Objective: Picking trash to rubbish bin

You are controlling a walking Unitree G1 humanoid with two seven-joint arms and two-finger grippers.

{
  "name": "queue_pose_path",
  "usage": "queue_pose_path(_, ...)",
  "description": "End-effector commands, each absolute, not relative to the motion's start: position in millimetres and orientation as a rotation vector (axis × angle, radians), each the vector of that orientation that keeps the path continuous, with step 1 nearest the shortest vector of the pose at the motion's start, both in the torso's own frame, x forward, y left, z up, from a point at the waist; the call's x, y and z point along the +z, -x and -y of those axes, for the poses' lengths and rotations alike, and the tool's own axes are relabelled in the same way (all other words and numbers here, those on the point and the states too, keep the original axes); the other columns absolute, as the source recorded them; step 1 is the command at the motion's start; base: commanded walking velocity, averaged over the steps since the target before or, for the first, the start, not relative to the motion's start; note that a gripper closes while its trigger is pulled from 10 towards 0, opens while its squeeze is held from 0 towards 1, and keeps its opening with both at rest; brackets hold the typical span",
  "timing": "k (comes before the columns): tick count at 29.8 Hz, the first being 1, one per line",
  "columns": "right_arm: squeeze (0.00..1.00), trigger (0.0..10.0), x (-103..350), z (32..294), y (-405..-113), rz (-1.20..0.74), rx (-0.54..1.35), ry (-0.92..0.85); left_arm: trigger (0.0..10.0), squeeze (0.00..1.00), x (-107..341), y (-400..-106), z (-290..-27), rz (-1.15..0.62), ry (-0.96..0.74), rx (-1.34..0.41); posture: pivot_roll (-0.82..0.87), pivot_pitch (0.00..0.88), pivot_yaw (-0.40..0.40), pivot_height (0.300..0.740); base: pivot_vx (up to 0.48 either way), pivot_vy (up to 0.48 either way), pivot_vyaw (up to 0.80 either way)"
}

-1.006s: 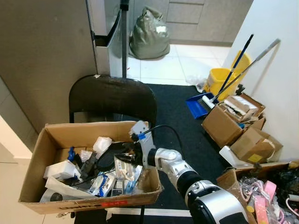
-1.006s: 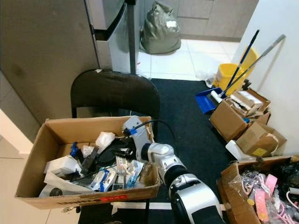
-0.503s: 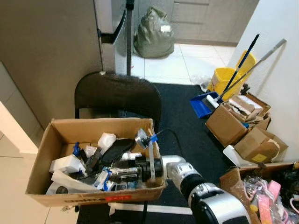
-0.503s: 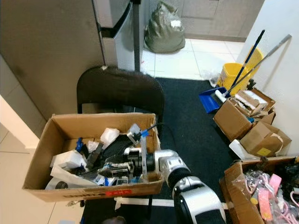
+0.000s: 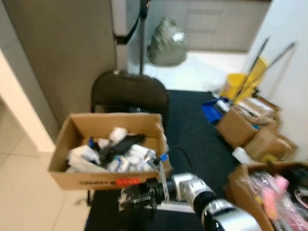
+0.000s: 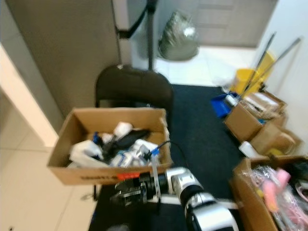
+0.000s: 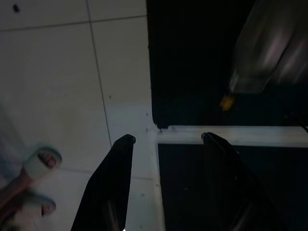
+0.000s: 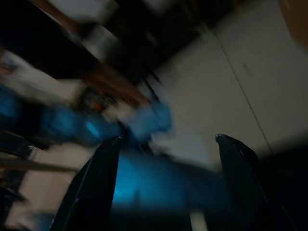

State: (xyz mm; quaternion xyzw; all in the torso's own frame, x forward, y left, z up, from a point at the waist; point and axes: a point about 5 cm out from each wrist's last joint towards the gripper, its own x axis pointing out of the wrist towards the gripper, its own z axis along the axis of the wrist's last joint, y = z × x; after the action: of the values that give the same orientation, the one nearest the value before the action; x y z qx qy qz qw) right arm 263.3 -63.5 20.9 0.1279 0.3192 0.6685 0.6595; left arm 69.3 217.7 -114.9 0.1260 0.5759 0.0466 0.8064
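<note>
A cardboard box (image 5: pixel 103 179) packed with several white, blue and black bits of trash rests on a black chair (image 5: pixel 129 91). My right gripper (image 5: pixel 134 198) hangs low in front of the box's front wall, pointing to my left, and everything is blurred. In the right wrist view its fingers (image 8: pixel 94 183) stand wide apart with nothing held between them. My left gripper (image 7: pixel 166 138) hangs open and empty over pale floor tiles and the edge of a dark mat (image 7: pixel 216 72).
A full grey-green rubbish bag (image 5: pixel 167 47) sits on the tiles beyond the chair. A yellow mop bucket (image 5: pixel 237 83) and cardboard boxes (image 5: pixel 243 126) line the right wall. An open box of pink items (image 5: pixel 272 190) is at my right. Pale tiles spread on my left.
The camera has pulled back and risen, so the whole scene shifted and blurred. My right gripper has come out of the box and now hangs in front of its front wall.
</note>
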Motion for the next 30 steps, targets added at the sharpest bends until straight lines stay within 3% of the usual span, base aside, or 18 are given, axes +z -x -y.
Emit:
queue_pose_path(1, 0.00, 10.0, 7.0, 62.2, -252.8, -0.801, 1.484, -0.225, 10.0, 0.00, -114.9, -66.4, -220.7, -1.242, -0.282, 0.095, 0.23, 0.043, -0.033, 0.740, -0.424, 0.000, 0.00)
queue_pose_path(5, 0.00, 10.0, -20.5, 83.8, -242.2, -0.938, 1.269, -0.041, 10.0, 0.00, -114.8, -66.5, -220.8, -1.243, -0.286, 0.091, 0.23, 0.046, -0.030, 0.740, -0.421, 0.000, 0.00)
queue_pose_path(8, 0.00, 10.0, -26.4, 89.3, -239.9, -0.963, 1.207, -0.006, 10.0, 0.00, -114.8, -66.6, -220.8, -1.242, -0.286, 0.090, 0.23, 0.046, -0.030, 0.740, -0.424, 0.000, 0.00)
queue_pose_path(12, 0.00, 10.0, -51.0, 119.2, -226.3, -1.071, 0.943, 0.183, 10.0, 0.00, -115.0, -66.9, -219.7, -1.242, -0.287, 0.085, 0.23, 0.051, -0.026, 0.740, -0.424, 0.000, 0.00)
queue_pose_path(17, 0.00, 10.0, -70.0, 145.4, -204.6, -1.163, 0.784, 0.315, 10.0, 0.00, -115.3, -66.6, -218.8, -1.245, -0.289, 0.079, 0.22, 0.053, -0.022, 0.740, -0.423, 0.000, 0.00)
queue_pose_path(30, 0.00, 10.0, -96.4, 182.1, -150.8, -1.333, 0.661, 0.505, 10.0, 0.00, -116.3, -66.6, -213.5, -1.247, -0.278, 0.071, 0.21, 0.057, -0.033, 0.740, -0.422, 0.000, 0.00)
